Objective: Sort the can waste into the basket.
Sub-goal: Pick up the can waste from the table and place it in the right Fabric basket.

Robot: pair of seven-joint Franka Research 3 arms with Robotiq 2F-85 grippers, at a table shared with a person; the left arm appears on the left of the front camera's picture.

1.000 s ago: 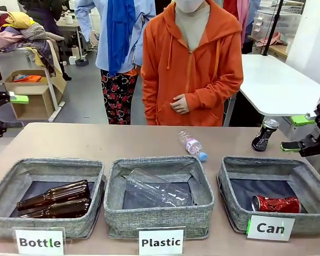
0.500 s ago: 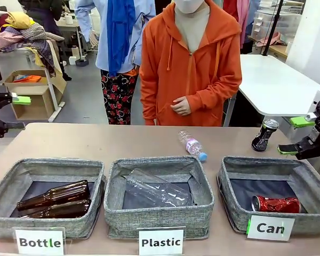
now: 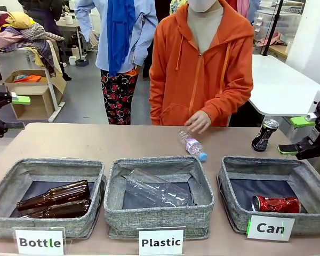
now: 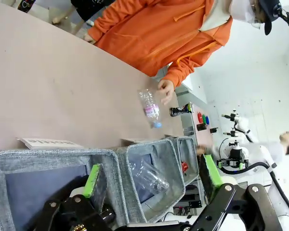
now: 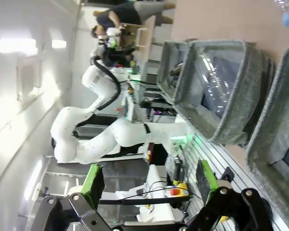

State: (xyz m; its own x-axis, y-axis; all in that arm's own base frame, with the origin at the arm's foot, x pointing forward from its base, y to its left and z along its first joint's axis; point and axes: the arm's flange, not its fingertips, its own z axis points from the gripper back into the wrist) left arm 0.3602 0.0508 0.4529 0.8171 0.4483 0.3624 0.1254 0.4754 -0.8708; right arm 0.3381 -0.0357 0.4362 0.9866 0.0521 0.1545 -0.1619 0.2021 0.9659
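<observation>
Two cans: red can [image 3: 276, 204] lies in the basket [image 3: 233, 178], near right; black can [image 3: 264, 135] stands on the tabletop [image 3: 117, 141] just beyond it. Right hand [image 3: 295, 135] hangs right of black can, jaws spread wide, empty. Left hand [image 3: 14, 112] at left edge, same.

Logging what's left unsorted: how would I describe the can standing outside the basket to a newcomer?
Find the rightmost grey basket, signed "Can". Beyond its far rim a small black can stands upright on the table. The red can in the basket is crushed, and the clear bottle nearby lies flat.
</observation>
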